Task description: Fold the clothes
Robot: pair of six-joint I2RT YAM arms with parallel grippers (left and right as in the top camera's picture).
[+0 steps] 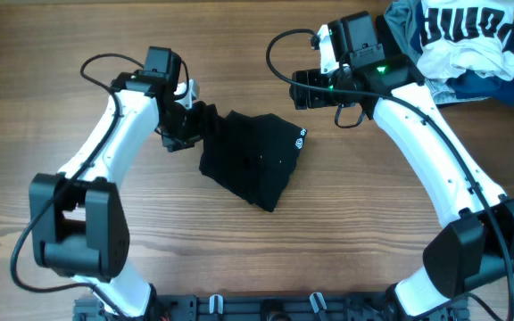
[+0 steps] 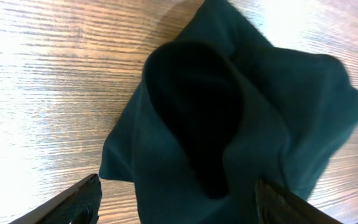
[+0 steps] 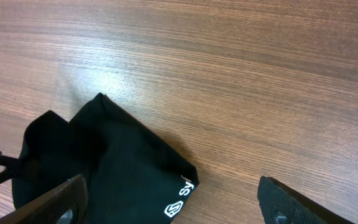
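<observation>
wood-grain table (image 1: 239, 259) carries the black garment (image 1: 250, 160) near its middle, bunched into a rough folded heap with a small white logo (image 1: 299, 138) at its right corner. left gripper (image 1: 194, 123) sits at the heap's left edge, jaws spread wide over the cloth. right gripper (image 1: 303, 87) hovers just beyond the logo corner, jaws wide, holding nothing. other clothes (image 1: 467, 40) lie piled at the far right.

Both arms bend inward toward each other. The left gripper (image 2: 178, 182) and right gripper (image 3: 173, 180) hang with fingers spread wide.
</observation>
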